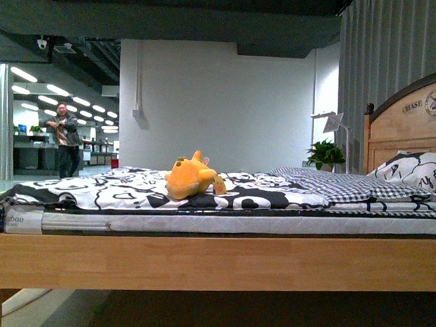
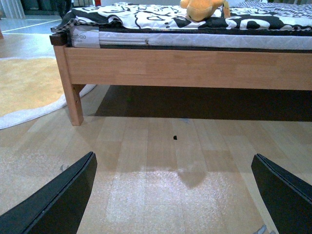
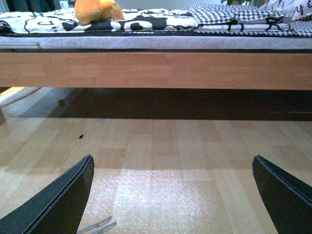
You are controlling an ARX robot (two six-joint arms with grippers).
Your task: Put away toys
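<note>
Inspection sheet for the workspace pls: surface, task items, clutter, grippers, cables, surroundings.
Surface: wooden bed, black-and-white quilt over the mattress; light wood floor below.
Job's things: orange plush toy lying on the quilt, not held.
Clutter: folded checked blanket and patterned pillow toward the headboard.
Grippers: left gripper open, empty, over the floor; right gripper the same.
Cables: nothing seen for certain; thin grey strands by the right gripper, unidentifiable.
Surroundings: person standing far back, potted plant, lamp, pale rug beside the bed.
</note>
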